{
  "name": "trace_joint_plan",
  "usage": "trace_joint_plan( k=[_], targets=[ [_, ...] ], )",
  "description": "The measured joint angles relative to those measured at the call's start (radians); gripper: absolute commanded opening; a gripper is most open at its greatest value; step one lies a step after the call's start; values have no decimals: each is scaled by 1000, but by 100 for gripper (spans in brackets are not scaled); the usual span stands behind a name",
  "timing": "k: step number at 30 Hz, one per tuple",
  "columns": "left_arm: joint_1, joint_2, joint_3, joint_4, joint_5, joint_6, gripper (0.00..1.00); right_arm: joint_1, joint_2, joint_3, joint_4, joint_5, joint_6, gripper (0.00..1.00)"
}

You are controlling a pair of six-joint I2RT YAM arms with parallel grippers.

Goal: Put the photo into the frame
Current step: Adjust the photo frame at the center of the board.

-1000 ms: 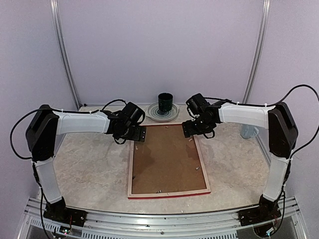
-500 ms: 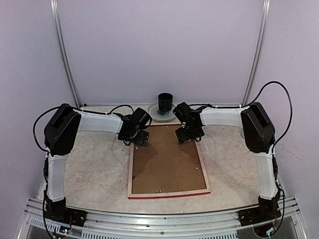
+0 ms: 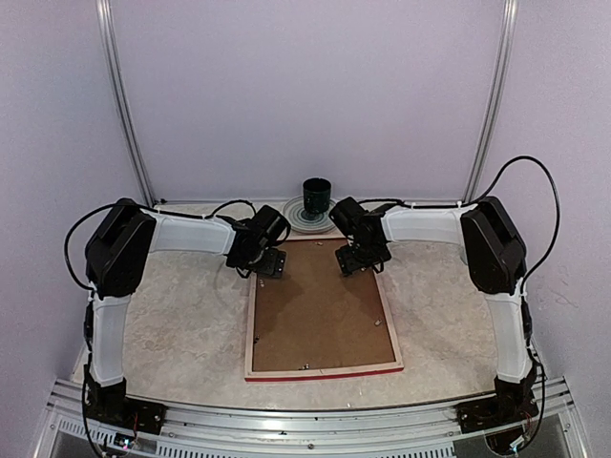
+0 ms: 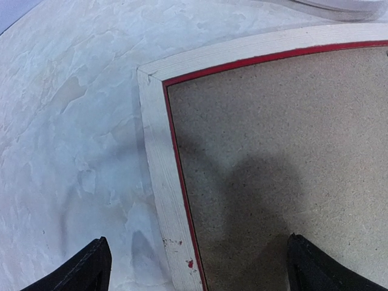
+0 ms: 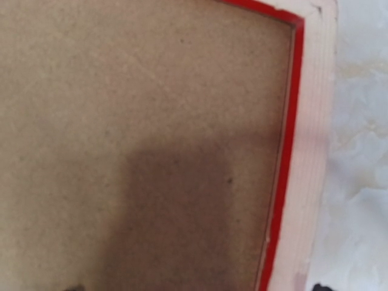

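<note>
**A:** Where is the frame [image 3: 250, 329]?

**B:** It lies flat in the middle of the table [image 3: 172, 315] with its pale wood back up. One short side faces the near edge, where a red strip shows along it. The other short side reaches toward the far edge, just short of a plate [image 3: 294, 218] with a dark green cup [image 3: 317, 196] on it.

**A:** What is inside it?

**B:** A brown backing board [image 3: 320, 310] fills the opening, with a thin red line around it. I cannot tell whether the photo is under the board.

**A:** Where is the left gripper [image 3: 269, 263]?

**B:** It is over the frame's far left corner, pointing down. In its wrist view the two fingertips [image 4: 85, 273] are spread wide. One is over the bare table outside the left rail, the other over the board, and the rail runs between them. It holds nothing.

**A:** And the right gripper [image 3: 355, 260]?

**B:** It is over the far right corner, a little inside the rail. Its wrist view shows the board, the red lip and the wood rail. Only slivers of the fingertips show at the bottom edge, far apart, so its jaws are spread too, with nothing pinched. I cannot tell whether either gripper touches the frame.
</note>
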State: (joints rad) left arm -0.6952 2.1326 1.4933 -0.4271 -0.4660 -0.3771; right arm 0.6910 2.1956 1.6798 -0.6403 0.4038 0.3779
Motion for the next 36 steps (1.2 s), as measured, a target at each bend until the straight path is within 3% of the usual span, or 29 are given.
trace_joint_plan(
  k=[7,13,16,22,28,36],
  targets=[
    [34,-72,0,-33,37,0,99,0,-67,-11,-28,-46,-18,84],
    [42,-280,-53,-29,89,-1,99,0,-270,-70,-19,-102,-26,89],
    [40,-401,-133,-19,126,-4,99,0,-405,-163,20,-144,-32,97],
    [6,-524,-363,21,175,-41,99,-5,-612,-463,175,-277,-37,97],
    [-29,-537,-576,131,235,-93,99,-43,-619,-654,274,-396,-17,95],
    [-29,-536,-636,263,282,-137,88,-111,-608,-778,428,-497,13,90]
  ],
)
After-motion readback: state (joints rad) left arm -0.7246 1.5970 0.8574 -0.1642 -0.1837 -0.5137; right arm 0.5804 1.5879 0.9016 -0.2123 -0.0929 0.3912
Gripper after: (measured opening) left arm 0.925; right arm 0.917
